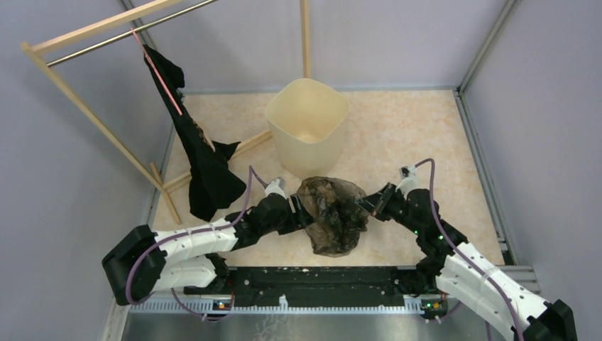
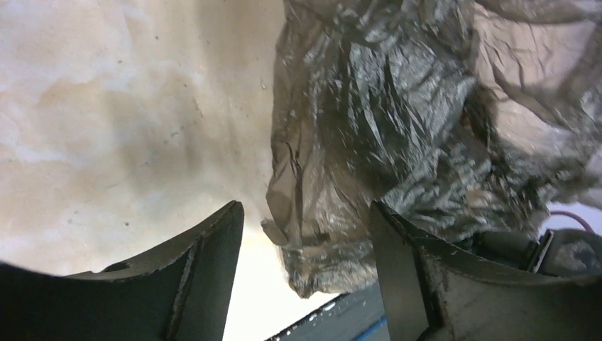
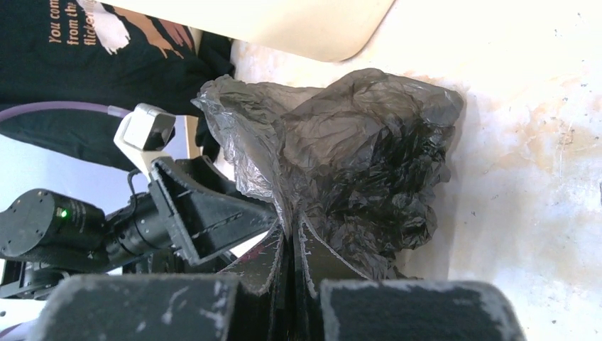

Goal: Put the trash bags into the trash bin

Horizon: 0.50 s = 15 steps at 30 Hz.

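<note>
Left arm [image 1: 192, 245] and right arm [image 1: 472, 273], white and black.
Both have white shells near their bases, black joints and black fingers [image 2: 206, 277]. A purple cable [image 1: 248, 186] runs along each, and small green lights [image 3: 65, 212] glow.

We see our right pincer [image 3: 291, 231] at the bottom of the view. Its two fingers are pressed together, with a fold of the trash bag [image 3: 355, 142] pinched between them. The bag is dark, half see-through and crumpled, bunched beyond the fingertips over the marbled beige surface [image 3: 525, 177]. The left pincer [image 3: 241, 220] reaches in just beside the bag's left edge. At the top we see part of the cream trash bin [image 3: 284, 25], and a black printed garment [image 3: 85, 85] fills the upper left corner.
</note>
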Motion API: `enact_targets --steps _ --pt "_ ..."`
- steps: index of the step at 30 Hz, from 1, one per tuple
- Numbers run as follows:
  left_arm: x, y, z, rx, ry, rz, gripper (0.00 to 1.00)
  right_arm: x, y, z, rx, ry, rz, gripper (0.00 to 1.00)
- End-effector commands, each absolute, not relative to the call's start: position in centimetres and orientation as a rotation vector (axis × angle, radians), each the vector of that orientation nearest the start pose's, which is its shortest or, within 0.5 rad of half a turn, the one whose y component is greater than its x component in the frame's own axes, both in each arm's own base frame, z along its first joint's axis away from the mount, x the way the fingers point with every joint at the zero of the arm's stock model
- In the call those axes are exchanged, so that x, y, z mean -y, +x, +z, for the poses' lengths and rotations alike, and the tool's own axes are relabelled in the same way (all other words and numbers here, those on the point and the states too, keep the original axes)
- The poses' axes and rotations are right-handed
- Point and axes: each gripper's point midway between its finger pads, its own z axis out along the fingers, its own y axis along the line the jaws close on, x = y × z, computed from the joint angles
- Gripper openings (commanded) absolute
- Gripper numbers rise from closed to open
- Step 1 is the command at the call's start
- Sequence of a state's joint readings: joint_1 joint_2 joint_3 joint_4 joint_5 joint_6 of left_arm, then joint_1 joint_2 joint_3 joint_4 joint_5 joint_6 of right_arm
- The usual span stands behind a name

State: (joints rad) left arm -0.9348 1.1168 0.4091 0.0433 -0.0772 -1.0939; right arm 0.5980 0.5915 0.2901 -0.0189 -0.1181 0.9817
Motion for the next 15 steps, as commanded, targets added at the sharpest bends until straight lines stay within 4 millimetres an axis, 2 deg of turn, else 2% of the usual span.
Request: enact_targets --steps 1,4,8,11,13,15 --pt "28.1 19.5 8.3 -2.336 -0.284 -0.944 0.66 -19.6 19.7 16.5 -2.01 0.263 1.12 0.0" --pt "29.3 19.3 8.4 -2.359 -0.237 -0.981 0.44 -18.9 19.4 16.3 -2.018 0.251 1.073 0.0" --pt "30.5 18.9 8.7 -2.394 -0.149 -0.976 0.0 -17.2 19.2 16.0 -2.037 0.275 0.974 0.0" --pt "30.6 18.7 10.0 -2.377 -0.101 -0.839 0.0 -13.3 19.4 16.5 -2.044 0.408 0.756 0.0" --pt "31.4 18.5 12.0 -2.336 -0.047 -0.82 0.0 -10.9 19.2 17.1 -2.038 0.466 0.628 0.0" --pt "32.8 18.3 14.2 -2.289 0.015 -0.835 0.0 -9.6 19.4 18.3 -2.017 0.482 0.559 0.0"
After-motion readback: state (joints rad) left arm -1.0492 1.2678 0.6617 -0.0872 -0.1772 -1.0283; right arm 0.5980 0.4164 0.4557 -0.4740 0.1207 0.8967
